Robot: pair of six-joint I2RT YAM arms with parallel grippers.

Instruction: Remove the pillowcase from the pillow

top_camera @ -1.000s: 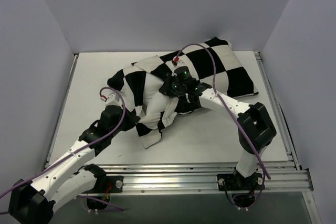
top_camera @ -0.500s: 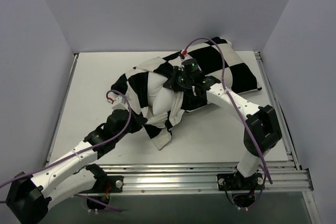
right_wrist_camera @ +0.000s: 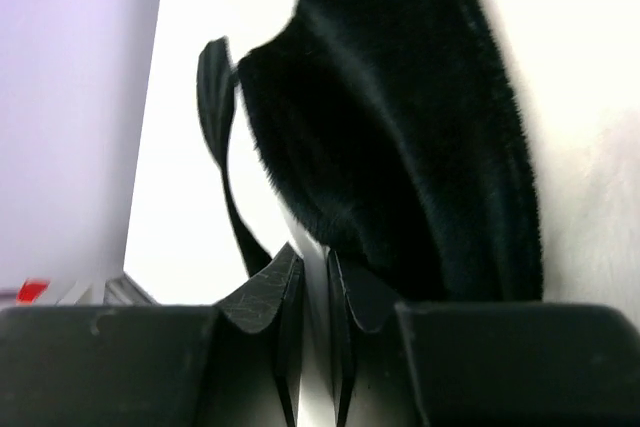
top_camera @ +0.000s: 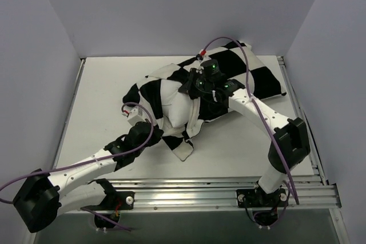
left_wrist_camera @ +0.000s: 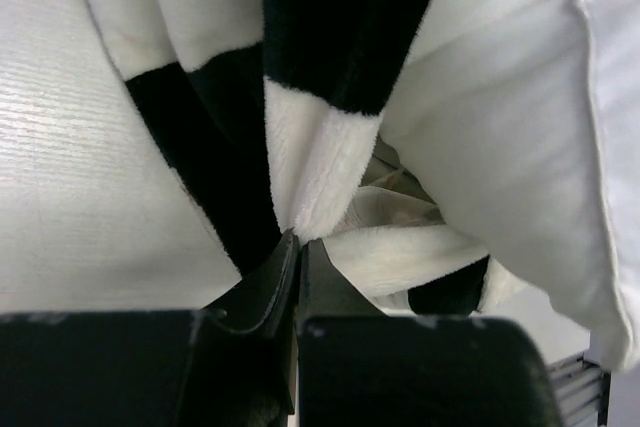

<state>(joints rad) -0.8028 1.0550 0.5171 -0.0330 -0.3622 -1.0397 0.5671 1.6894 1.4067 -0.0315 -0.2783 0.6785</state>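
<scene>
Pillowcase (top_camera: 257,81): black-and-white checks, lying from the centre to the upper right of the tabletop (top_camera: 97,95) in the top view. The right part lies fairly smooth. The left part is bunched and creased.
Pillow (top_camera: 174,104): plain white. A bare bulge shows at frame centre between checkered folds, and the rest is hidden inside the cover.
White corner (top_camera: 184,151): sticks out below the bundle toward the lower edge of the frame, resting on the tabletop. It is part of the cover, not the pillow.
Left pincer (left_wrist_camera: 298,239): clenched on a fold of the pillowcase, jaws pressed together with cloth between them. In the left wrist view, black and white folds fan upward from the tips. In the top view it sits at the lower left edge of the bundle (top_camera: 155,135).
Right pincer (right_wrist_camera: 314,265): jaws nearly together, grasping the pillowcase. A thin black fold runs down into them, and a fuzzy black mass fills the centre of the right wrist view. In the top view it is over the middle of the bundle (top_camera: 191,88), just right of the bare pillow.
</scene>
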